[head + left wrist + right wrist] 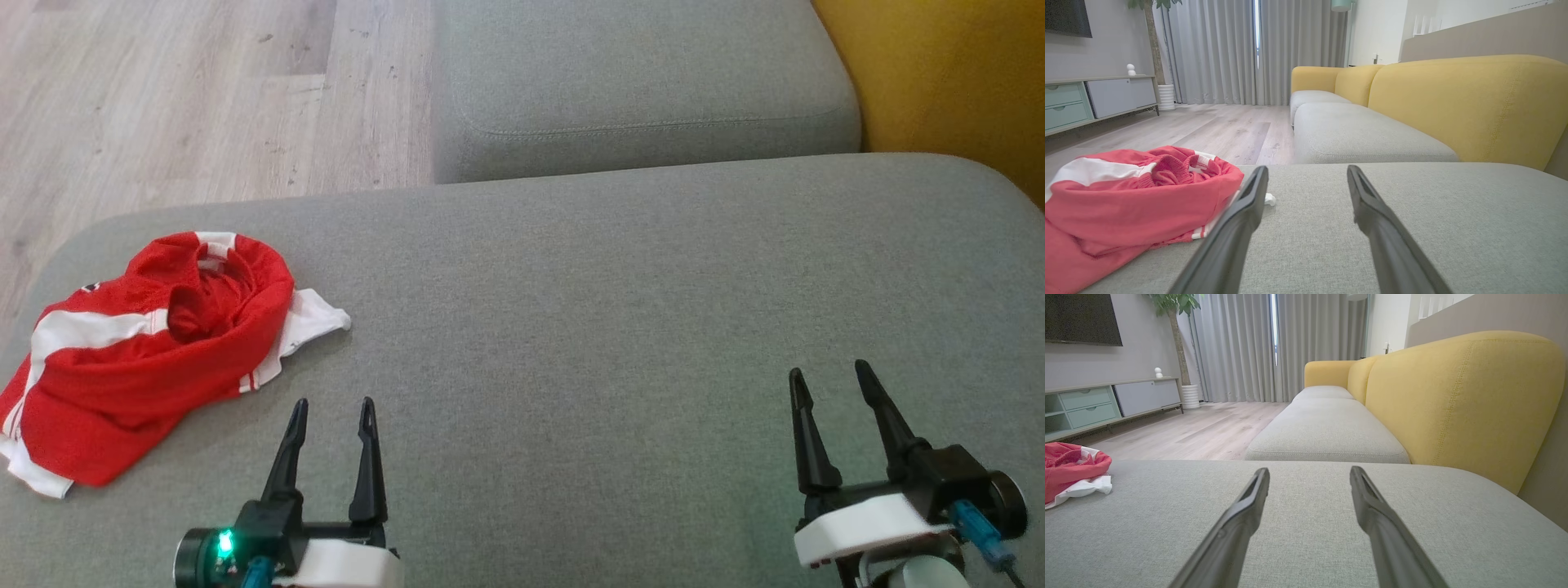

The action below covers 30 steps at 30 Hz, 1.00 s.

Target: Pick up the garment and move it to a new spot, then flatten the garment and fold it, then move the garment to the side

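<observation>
The crumpled red-and-white mesh garment (147, 351) lies at the left of the frame on the grey fabric cushion (612, 327). My left pincer (334, 404) and right pincer (829, 369) gape wide, empty. I'd reach left and pinch a thick fold

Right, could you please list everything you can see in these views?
garment: one, red and white, crumpled on the near cushion, left part.
seat cushions: three, grey, in a row ahead.
backrests: at least two, yellow, right of the cushions.
floor: pale wood, left of the cushions.
curtains: grey, far wall.
cabinet: one, grey and mint, left wall.
plant: one, green, white pot, beside the cabinet.
screen: one, dark, above the cabinet.
left end effector: one, black, open, beside the garment.
right end effector: one, black, open, over the near cushion.
</observation>
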Available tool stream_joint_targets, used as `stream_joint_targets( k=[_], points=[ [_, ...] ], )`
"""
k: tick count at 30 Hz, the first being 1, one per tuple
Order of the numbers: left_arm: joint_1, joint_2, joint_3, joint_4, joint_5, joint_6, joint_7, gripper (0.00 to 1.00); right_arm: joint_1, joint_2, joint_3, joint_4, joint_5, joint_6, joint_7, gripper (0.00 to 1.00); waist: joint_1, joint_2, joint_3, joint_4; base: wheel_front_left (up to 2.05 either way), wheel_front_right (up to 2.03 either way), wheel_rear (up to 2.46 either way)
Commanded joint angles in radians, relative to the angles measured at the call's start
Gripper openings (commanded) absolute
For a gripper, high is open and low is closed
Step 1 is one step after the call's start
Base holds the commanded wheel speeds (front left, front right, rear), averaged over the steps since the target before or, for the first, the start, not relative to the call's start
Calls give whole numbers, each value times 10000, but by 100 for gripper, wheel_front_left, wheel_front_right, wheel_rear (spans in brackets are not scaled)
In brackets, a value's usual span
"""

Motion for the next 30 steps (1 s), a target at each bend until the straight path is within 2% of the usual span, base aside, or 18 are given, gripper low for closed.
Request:
stream_joint_targets(
  k=[1,12,16,22,30],
  points=[
    [-443,62,352,-241,-78,74,-95,100,-275,-93,164,-237,-6,77,-111,100,-1,0,-14,-2,0,0,0],
    [-477,62,436,-83,-28,102,-95,100,-241,-93,163,-154,46,77,-111,100,-1,0,-94,79,0,0,0],
    [-478,62,463,-28,59,139,-95,100,-140,-93,163,-160,72,77,-111,100,-1,0,-102,347,0,0,0],
    [-595,62,452,57,79,150,-95,100,-45,-93,137,-213,110,77,-111,100,-1,0,-11,1378,0,0,0],
    [-664,62,587,64,90,130,-95,100,-127,-93,178,-265,110,77,-111,100,-1,0,187,3392,0,0,0]
  ],
)
